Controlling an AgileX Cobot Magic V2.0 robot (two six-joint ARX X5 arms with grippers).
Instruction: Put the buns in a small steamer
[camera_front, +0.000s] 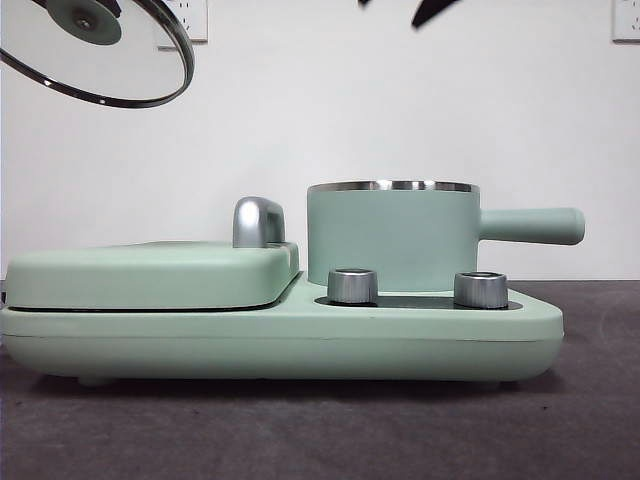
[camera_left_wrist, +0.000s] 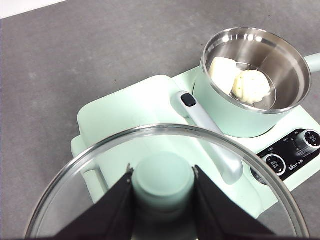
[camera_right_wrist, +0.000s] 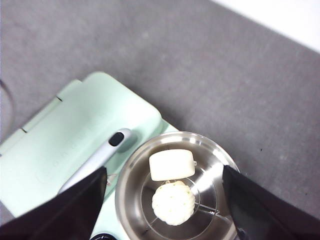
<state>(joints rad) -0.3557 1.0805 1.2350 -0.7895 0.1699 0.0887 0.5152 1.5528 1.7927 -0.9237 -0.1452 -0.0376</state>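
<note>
Here, a smooth pillow-shaped white bun (camera_right_wrist: 172, 164) and a ridged, green-specked white bun (camera_right_wrist: 173, 202) lie touching inside the lidless mint green steel-rimmed steamer pot (camera_front: 392, 240); left end effector (camera_left_wrist: 162, 187) pinches the glass lid's green knob (camera_left_wrist: 163, 181); right end effector (camera_right_wrist: 165, 200) spread.

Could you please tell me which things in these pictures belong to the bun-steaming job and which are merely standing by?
Part of the job:
smooth bun and ridged bun, both inside the small steamer
glass lid, held up by the left gripper
right gripper, open above the pot

Standing by:
grill lid
two knobs
</note>
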